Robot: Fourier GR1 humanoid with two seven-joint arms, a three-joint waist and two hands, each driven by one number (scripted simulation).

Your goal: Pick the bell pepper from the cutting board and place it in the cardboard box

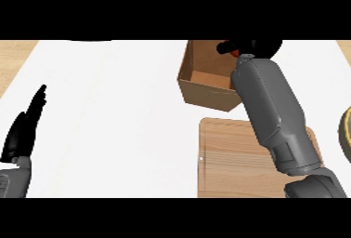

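Observation:
The cardboard box (pixel 205 76) stands open at the back of the white counter, right of centre. My right forearm reaches over the wooden cutting board (pixel 230 162) and up over the box. My right hand (pixel 255 46) hangs over the box's far right corner, fingers curled round a small red thing, the bell pepper (pixel 237 53), of which only a sliver shows. The board itself lies bare in front of the box. My left hand (pixel 24 130) rests open at the left edge, fingers straight and pointing up.
A round dark thing with a yellow rim (pixel 345 135) shows at the right edge beside the board. Wooden surface shows beyond the white counter (pixel 103 116) at the top left and top right corners.

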